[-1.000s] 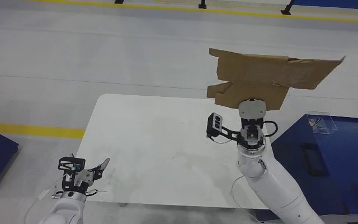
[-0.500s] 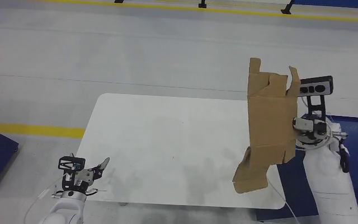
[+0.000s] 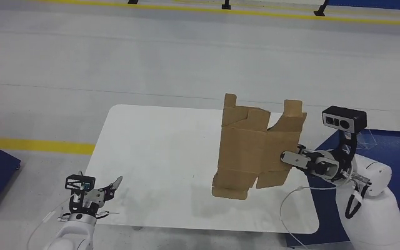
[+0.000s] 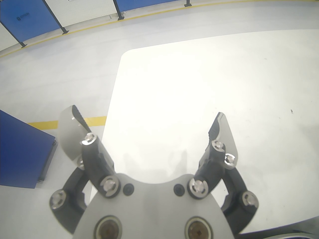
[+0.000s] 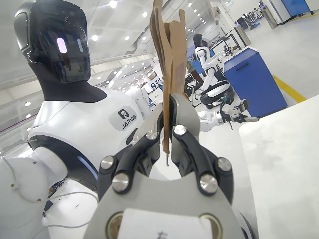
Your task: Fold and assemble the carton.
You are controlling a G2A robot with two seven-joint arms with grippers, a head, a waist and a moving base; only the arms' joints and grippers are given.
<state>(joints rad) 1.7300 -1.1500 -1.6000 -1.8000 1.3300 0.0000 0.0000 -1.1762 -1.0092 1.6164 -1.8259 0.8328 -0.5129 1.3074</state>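
A flat, unfolded brown carton (image 3: 250,147) hangs upright over the right half of the white table (image 3: 162,162), flaps up and down. My right gripper (image 3: 286,156) is shut on the carton's right edge; the right wrist view sees the cardboard (image 5: 169,58) edge-on, pinched between the fingers (image 5: 185,110) of my right gripper (image 5: 167,105). At the table's near left corner my left gripper (image 3: 114,185) stands open, nothing between its fingers (image 4: 221,130), far from the carton. In the left wrist view my left gripper (image 4: 147,119) hovers above bare table (image 4: 199,80).
A blue cabinet (image 3: 356,181) with a small clear box (image 3: 357,134) on it stands right of the table. A blue panel (image 4: 22,150) sits beside the table's left edge. Yellow floor lines (image 3: 47,146) run nearby. The table's left and middle are bare white surface.
The right arm swung the carton from high beyond the table's far right, turned it upright, and brought it leftward and lower over the table. The left gripper stayed still.
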